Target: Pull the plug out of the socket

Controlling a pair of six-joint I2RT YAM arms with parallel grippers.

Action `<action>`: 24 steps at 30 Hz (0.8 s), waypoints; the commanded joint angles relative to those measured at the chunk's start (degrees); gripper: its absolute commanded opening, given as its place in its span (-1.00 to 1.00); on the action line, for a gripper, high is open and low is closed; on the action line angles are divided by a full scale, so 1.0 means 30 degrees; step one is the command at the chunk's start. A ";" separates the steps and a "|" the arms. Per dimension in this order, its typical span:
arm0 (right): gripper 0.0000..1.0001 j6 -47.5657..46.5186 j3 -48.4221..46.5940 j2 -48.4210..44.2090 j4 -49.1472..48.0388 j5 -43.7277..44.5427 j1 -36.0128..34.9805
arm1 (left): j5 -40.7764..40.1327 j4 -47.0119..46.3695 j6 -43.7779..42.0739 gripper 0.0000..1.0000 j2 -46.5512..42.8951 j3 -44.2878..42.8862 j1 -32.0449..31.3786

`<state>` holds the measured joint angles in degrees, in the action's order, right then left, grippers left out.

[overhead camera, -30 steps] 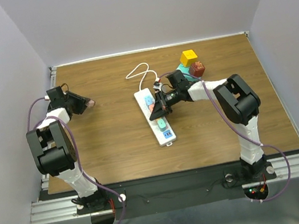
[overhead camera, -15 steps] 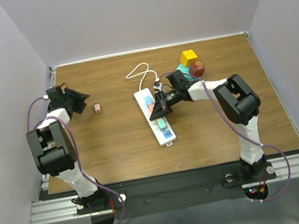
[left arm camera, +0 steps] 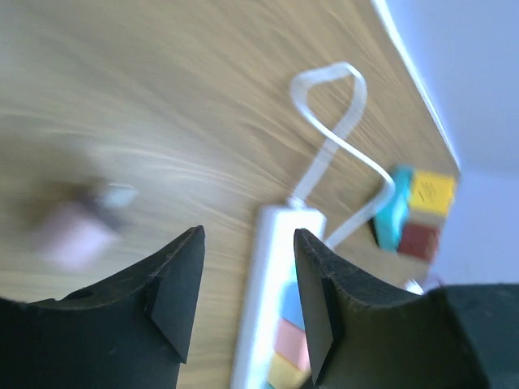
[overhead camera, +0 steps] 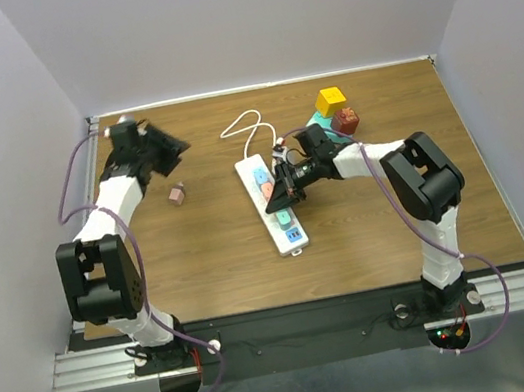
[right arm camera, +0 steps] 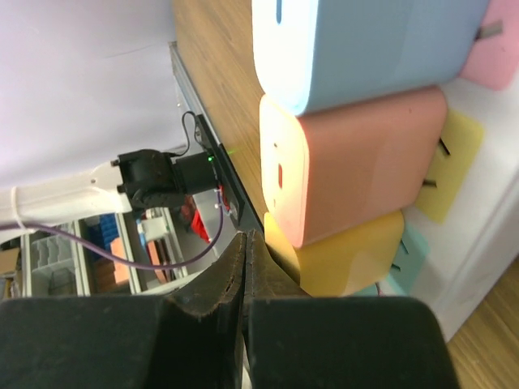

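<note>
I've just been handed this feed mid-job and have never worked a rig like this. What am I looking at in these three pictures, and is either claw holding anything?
You are looking at two robot arms bolted at the near edge of a wooden table. The wide picture looks down from above. The other two come from a camera on each wrist. On the table lie a white power strip with its cord and a small pinkish plug, loose to the strip's left. At the back are a yellow block, a teal block and a dark red block. The left gripper hangs open and empty. The right gripper is shut on nothing, its tips beside the coloured plugs on the strip.
</note>
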<state>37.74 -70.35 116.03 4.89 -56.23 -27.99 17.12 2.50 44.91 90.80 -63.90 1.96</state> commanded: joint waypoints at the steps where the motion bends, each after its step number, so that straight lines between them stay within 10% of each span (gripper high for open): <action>1: -0.99 -0.0977 0.1271 0.0085 0.2444 0.4152 0.0189 | -0.0404 0.2356 -0.1461 0.11 -0.0124 -0.2954 -0.3605; 24: -0.99 0.0078 0.3410 -0.0532 0.1506 0.4241 0.0599 | -0.5181 0.8219 -0.1581 0.06 0.7202 -0.9843 -1.1198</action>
<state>40.05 -62.83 110.80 3.90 -54.68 -27.49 3.40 25.56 39.38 113.95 -90.85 -30.61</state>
